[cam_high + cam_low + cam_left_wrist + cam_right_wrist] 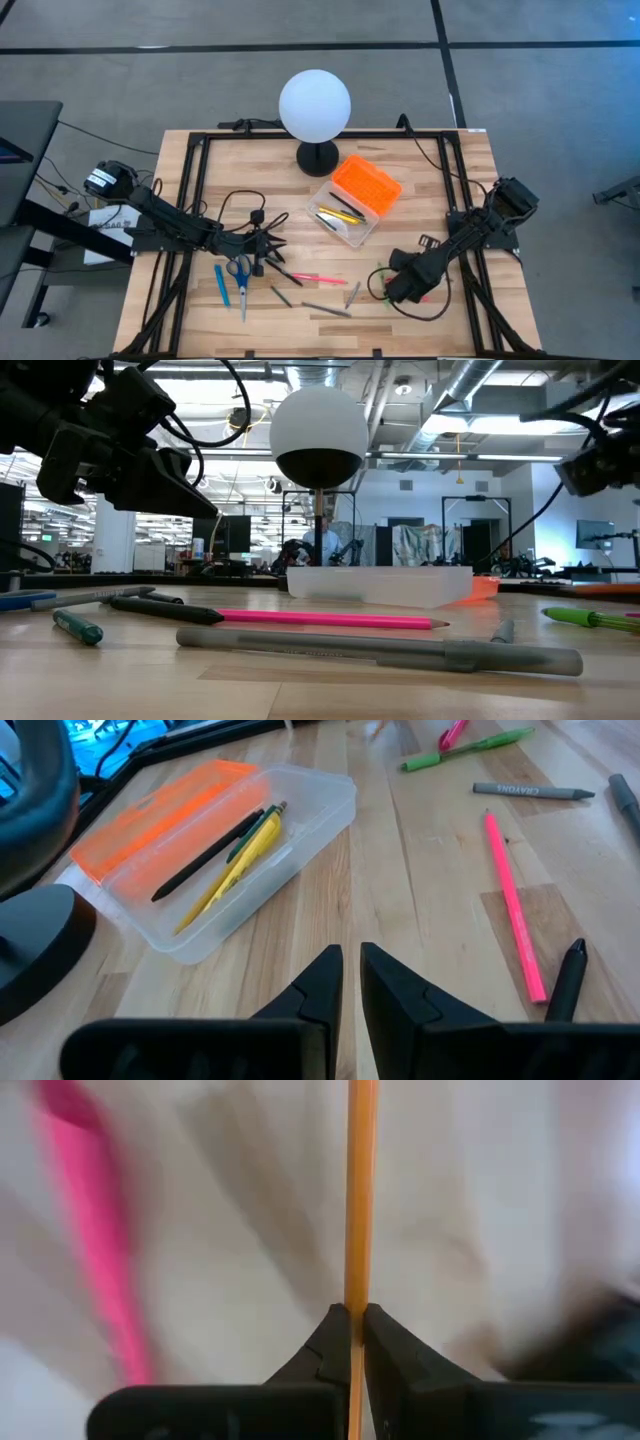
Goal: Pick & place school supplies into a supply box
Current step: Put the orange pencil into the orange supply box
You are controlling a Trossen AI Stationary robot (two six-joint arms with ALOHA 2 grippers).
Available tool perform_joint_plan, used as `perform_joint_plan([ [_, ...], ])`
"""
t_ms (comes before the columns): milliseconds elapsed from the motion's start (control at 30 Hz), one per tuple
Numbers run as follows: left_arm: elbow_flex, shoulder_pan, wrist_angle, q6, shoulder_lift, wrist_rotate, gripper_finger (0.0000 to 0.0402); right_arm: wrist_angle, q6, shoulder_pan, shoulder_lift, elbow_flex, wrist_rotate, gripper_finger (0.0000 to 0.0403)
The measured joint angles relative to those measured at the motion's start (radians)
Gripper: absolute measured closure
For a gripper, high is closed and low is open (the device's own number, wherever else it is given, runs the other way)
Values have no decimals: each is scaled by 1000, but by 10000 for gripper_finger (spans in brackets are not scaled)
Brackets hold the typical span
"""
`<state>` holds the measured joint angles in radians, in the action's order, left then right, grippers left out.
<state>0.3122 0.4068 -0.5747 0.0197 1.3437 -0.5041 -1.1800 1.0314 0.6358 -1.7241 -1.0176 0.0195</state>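
The supply box (345, 215) lies open at mid table, its orange lid (165, 815) folded back. A yellow pen (235, 865) and a black one lie in its clear body. School supplies lie flat on the near half: a pink pencil (330, 620), grey pens (380, 650), blue-handled scissors (240, 270) and a green pen (590, 618). My right gripper (350, 1320), at the near right (395, 288), is shut on a thin orange pencil (360, 1190). My left gripper (350, 990), left of centre (270, 245), is shut on nothing and points toward the box. My right gripper pinches the orange pencil's shaft (358, 1295) between its two fingertips, pointing steeply down from above. The pencil runs straight out past the tips. Which part of its length is held, and whether it is off the table, cannot be told.
A white globe lamp (315, 105) on a black base stands at the far middle, just behind the box. A blurred pink pen (95, 1240) lies beside the held pencil. Black frame rails and loose cables (235, 205) run along the table's sides.
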Motion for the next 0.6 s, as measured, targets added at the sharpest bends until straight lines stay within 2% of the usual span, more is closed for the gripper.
perform_joint_plan([
  [167,0,0,0,0,0,0,368,-114,-32,-26,0,-93,60,402],
  [333,0,0,0,0,0,0,368,-152,-86,-91,1,-194,183,402],
  [467,0,0,0,8,0,0,368,-97,-190,-194,2,-237,267,402],
  [600,0,0,0,8,0,0,368,45,-359,-325,2,-239,297,402],
])
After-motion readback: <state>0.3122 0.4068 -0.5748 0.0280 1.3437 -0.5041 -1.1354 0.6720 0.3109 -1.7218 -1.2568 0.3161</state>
